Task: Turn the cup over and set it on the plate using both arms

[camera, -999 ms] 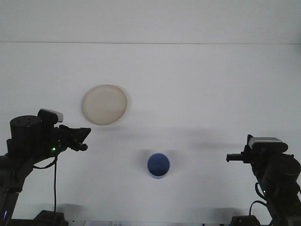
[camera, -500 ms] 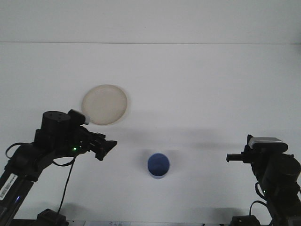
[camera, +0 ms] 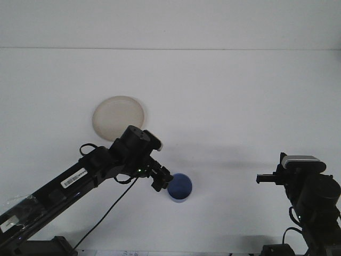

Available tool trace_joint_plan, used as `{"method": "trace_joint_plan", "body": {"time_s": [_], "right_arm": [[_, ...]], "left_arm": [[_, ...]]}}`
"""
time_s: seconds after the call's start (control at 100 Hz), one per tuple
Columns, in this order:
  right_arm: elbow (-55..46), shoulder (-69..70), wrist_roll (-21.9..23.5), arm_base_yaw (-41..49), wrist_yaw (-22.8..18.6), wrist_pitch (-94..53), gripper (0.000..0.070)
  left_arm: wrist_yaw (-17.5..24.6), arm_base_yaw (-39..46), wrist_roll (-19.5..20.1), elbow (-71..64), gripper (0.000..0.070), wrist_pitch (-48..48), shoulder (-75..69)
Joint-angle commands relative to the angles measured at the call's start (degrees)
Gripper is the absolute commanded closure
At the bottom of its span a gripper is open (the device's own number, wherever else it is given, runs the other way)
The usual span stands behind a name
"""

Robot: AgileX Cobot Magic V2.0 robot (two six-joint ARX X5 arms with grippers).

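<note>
A blue cup (camera: 181,187) stands on the white table, front and centre. The round beige plate (camera: 118,117) lies farther back on the left. My left arm reaches across from the lower left. Its gripper (camera: 163,179) is open at the cup's left side, fingertips right against or just short of the wall, and holds nothing. My right gripper (camera: 263,178) is held well above the table at the right, pointing left toward the cup and well apart from it.
The long black left arm (camera: 80,178) crosses the front-left table just in front of the plate. The right arm's base (camera: 317,205) fills the lower right corner. The table's far edge (camera: 170,49) meets a white wall.
The left arm has swung out from the lower left and stretched right, bringing its gripper from beside the plate to the cup's left side. The right arm, cup and plate have not moved.
</note>
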Motion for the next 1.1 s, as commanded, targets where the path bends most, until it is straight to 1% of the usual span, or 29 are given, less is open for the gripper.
{"method": "trace_joint_plan", "body": {"time_s": [0.0,0.09,0.31,0.35,0.39,0.42,0.48,0.49,0.52,0.61,0.66,0.71,0.81,0.929,0.979,1.039,1.089], "right_arm": [[0.55,0.17,0.57,-0.09,-0.11,0.17,0.07],[0.55,0.17,0.57,-0.09,-0.09,0.17,0.07],[0.55,0.17,0.57,-0.09,-0.09,0.17,0.07],[0.55,0.17,0.57,-0.09,-0.09,0.17,0.07],[0.55,0.17,0.57,-0.09,-0.09,0.17,0.07],[0.55,0.17,0.55,-0.09,-0.09,0.17,0.07],[0.55,0.17,0.55,-0.09,-0.09,0.17,0.07],[0.55,0.17,0.55,-0.09,-0.09,0.17,0.07],[0.55,0.17,0.55,-0.09,-0.09,0.17,0.07],[0.55,0.17,0.55,-0.09,-0.09,0.15,0.07],[0.55,0.17,0.57,-0.09,-0.09,0.13,0.07],[0.55,0.17,0.57,-0.09,-0.09,0.04,0.07],[0.55,0.17,0.57,-0.09,-0.09,-0.17,0.07],[0.55,0.17,0.57,-0.09,-0.09,-0.26,0.07],[0.55,0.17,0.57,-0.09,-0.11,-0.24,0.07],[0.55,0.17,0.57,-0.09,-0.11,-0.26,0.07],[0.55,0.17,0.57,-0.09,-0.11,-0.26,0.07]], "left_arm": [[-1.84,-1.33,2.1,2.54,0.0289,-0.35,2.49],[-4.39,-2.73,3.41,3.98,0.0288,-0.35,5.27],[-4.48,-4.57,4.52,4.35,0.029,-1.68,11.06],[-4.48,-4.98,4.74,4.35,0.0304,-1.75,11.93],[-4.48,-5.29,4.85,4.35,0.0382,-1.44,12.66],[-4.48,-5.42,4.87,4.35,0.0474,-1.11,12.96],[-4.48,-5.68,5.33,4.35,0.0685,-0.11,13.42],[-4.48,-5.7,5.42,4.35,0.07,0.09,13.42],[-4.48,-5.79,5.55,4.35,0.0687,0.57,13.44],[-4.57,-5.81,5.99,5.09,0.069,0.42,13.4],[-5.9,-5.49,6.1,6.32,0.069,-1.14,13.4],[-8.59,-4.79,6.4,8.2,0.069,-3.34,13.4],[-15.23,-2.6,7.02,13.0,0.069,-7.65,13.4],[-20.63,2.97,6.99,19.37,0.069,-10.8,13.42],[-23.5,5.66,7.06,21.49,0.069,-10.58,13.51],[-26.97,8.96,8.11,23.32,0.069,-9.01,13.57],[-28.2,11.85,8.33,24.39,0.069,-7.21,13.79]]}}
